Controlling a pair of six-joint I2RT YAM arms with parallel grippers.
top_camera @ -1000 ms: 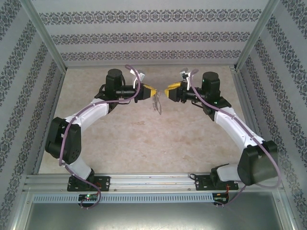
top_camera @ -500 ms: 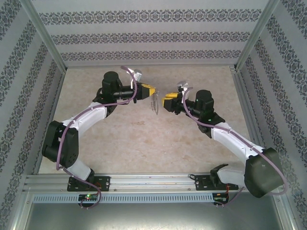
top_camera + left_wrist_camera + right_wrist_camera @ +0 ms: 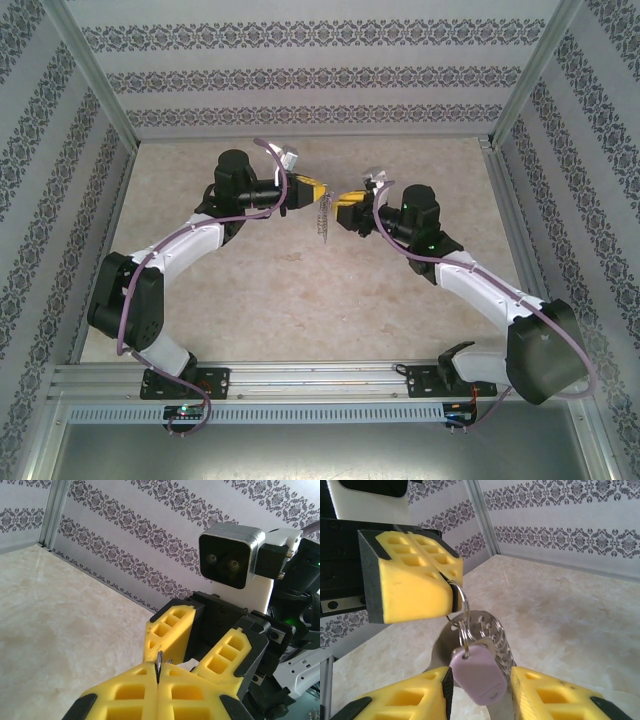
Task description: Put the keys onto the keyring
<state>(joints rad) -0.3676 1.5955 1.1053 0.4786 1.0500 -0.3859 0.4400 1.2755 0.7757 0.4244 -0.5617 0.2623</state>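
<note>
**Keyring pinched on the left, lilac key bracketed on the right**

The keyring (image 3: 461,596) is thin, stiff metal. It looks light and slick, and it hangs free with its fine chain. I judge it best taken by the bare rim, flat between the pads, since a looser hold would likely let it twist. The key (image 3: 478,669) hangs just below the keyring from a small split ring. It is a small, smooth lilac piece. Its flat faces look like the only sound place to pinch, and it may pivot when pressed.

To the keyring's left, the left fingers (image 3: 415,580) are fully closed on its top rim and hold the bundle above the counter (image 3: 300,290). To the keyring's right, the right fingers (image 3: 405,696) stand narrowly apart, one on each side of the key. Whether they touch it I cannot tell.
</note>
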